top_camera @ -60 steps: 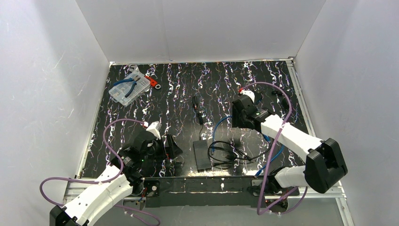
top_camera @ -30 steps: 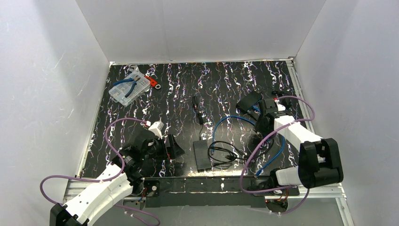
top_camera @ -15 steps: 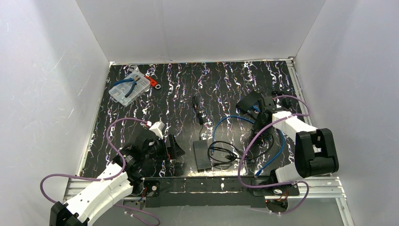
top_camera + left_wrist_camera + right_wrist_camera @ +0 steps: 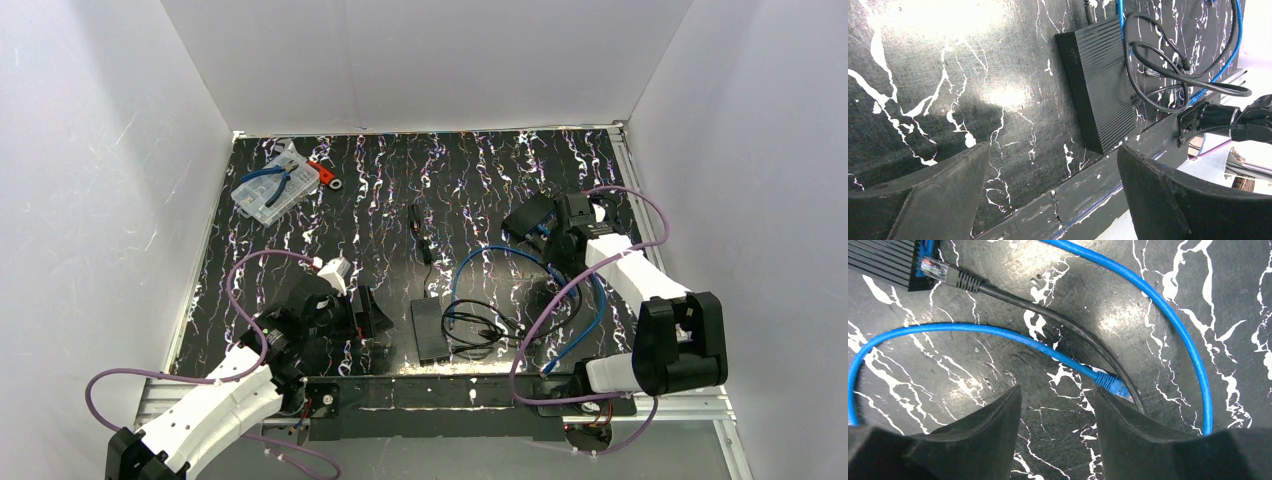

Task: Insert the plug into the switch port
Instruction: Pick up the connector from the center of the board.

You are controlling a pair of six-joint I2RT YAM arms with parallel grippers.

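In the right wrist view the black ribbed switch (image 4: pixel 883 260) fills the top left corner. A clear plug with a black boot (image 4: pixel 945 272) sits at its blue port face; how deep it sits I cannot tell. A blue cable ends in a blue plug (image 4: pixel 1112 384) lying on the mat beside my right gripper's finger. My right gripper (image 4: pixel 1055 390) is open with only bare mat between its fingers. From above, the switch (image 4: pixel 528 216) lies next to my right gripper (image 4: pixel 562 240). My left gripper (image 4: pixel 1053 147) is wide open and empty, close to a second black ribbed box (image 4: pixel 1100 85).
The second black box (image 4: pixel 430 328) lies near the front edge with a coil of black cable (image 4: pixel 485 325) beside it. A clear parts case with blue pliers (image 4: pixel 270 186) and a red tool (image 4: pixel 322 172) sit at the back left. White walls enclose the mat.
My right arm swung from above the switch to its right side, then shifted slightly toward the back. Its jaws stay open. The left arm has not moved.
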